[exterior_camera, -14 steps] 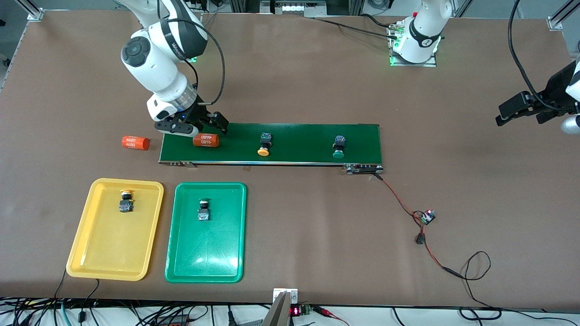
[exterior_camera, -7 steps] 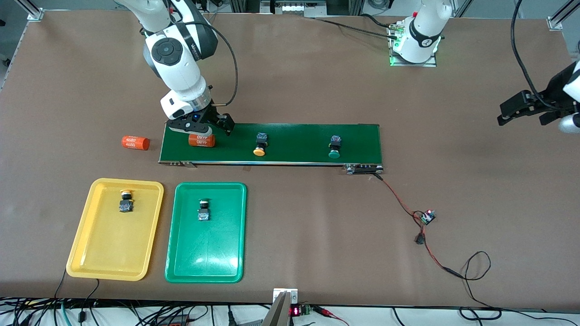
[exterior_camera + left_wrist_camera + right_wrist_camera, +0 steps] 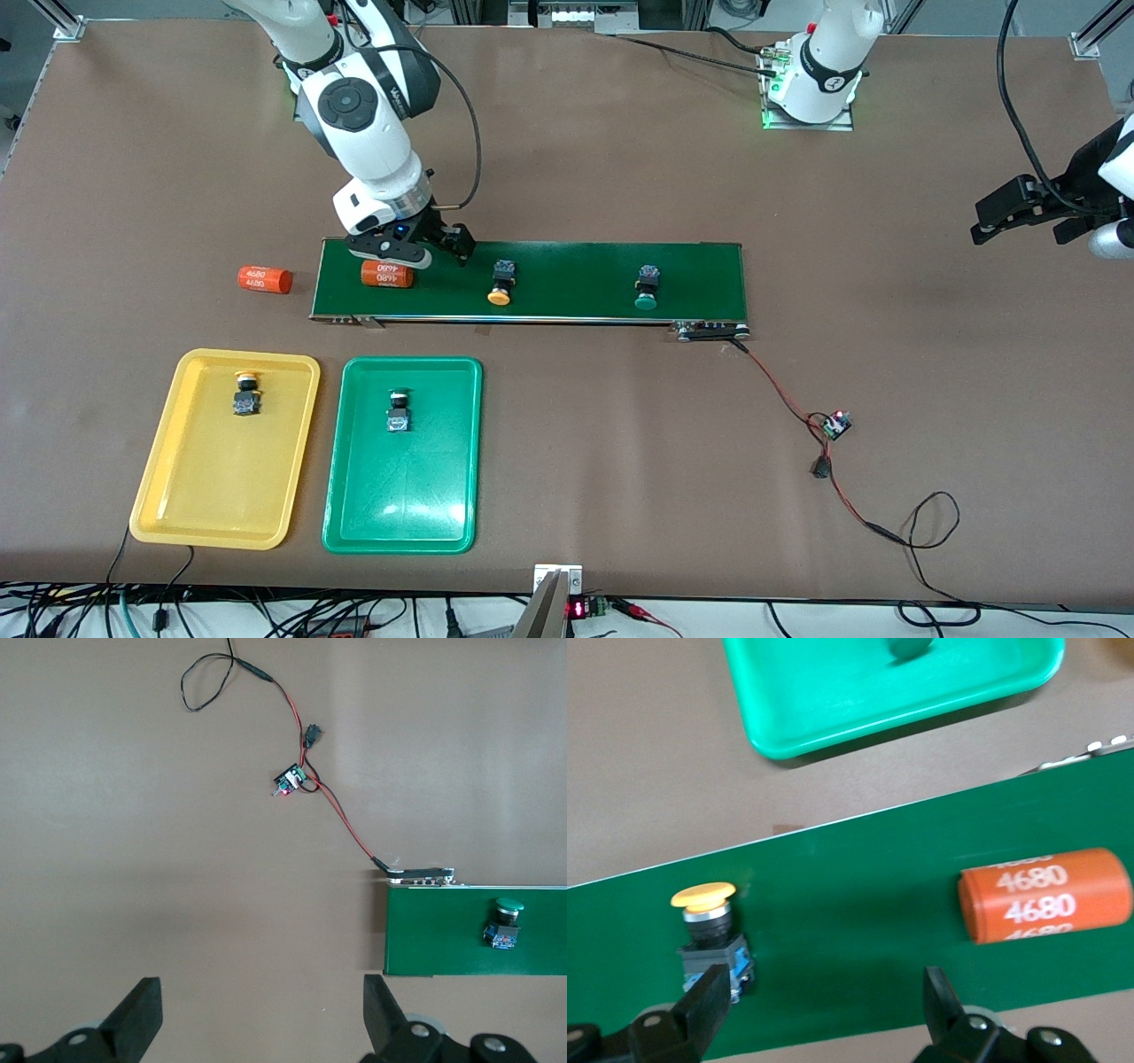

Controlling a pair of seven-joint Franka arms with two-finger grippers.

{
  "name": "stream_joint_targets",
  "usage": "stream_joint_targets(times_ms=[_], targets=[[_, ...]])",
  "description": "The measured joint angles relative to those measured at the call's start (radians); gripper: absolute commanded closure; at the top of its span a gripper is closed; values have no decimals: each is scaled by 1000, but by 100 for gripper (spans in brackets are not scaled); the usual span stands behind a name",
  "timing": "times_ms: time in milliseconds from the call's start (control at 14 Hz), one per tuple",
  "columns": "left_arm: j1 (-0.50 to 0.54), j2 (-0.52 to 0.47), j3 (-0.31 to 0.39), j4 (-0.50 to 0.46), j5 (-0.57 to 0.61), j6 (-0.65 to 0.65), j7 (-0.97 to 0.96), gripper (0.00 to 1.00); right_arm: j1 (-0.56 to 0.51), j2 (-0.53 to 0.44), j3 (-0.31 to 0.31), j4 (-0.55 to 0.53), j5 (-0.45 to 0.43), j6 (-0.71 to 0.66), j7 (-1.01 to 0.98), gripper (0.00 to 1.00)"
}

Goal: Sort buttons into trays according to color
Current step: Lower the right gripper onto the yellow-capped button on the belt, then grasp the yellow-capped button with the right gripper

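A yellow-capped button (image 3: 501,284) (image 3: 709,930) and a green-capped button (image 3: 647,288) (image 3: 504,926) lie on the dark-green belt (image 3: 567,266). My right gripper (image 3: 418,253) (image 3: 828,1001) hangs open low over the belt, between an orange cylinder (image 3: 387,275) and the yellow-capped button, with one fingertip close beside that button's body. The yellow tray (image 3: 159,496) holds one yellow-capped button (image 3: 245,392). The green tray (image 3: 399,505) (image 3: 833,709) holds one button (image 3: 399,412). My left gripper (image 3: 1019,217) (image 3: 263,1010) waits open over bare table at the left arm's end.
The orange cylinder (image 3: 1045,895) with white print lies on the belt's end toward the right arm. A second one (image 3: 265,280) lies on the table past that end. Red and black wires with a small board (image 3: 836,424) (image 3: 291,780) trail from the belt's other end.
My right gripper has moved along the belt toward the yellow-capped button. The cylinder and both buttons on the belt have drifted toward the right arm's end. The left arm has barely moved.
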Motion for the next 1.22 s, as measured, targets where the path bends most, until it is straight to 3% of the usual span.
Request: stream_joint_targets(times_ms=[1004,1219], targets=[[-1,-1,7,0,0,-14,0,0,42,127,-1,91,-99,6,115,4],[-1,-1,8,0,0,-14,0,0,43,141,-1,105,-155,9,117,4]])
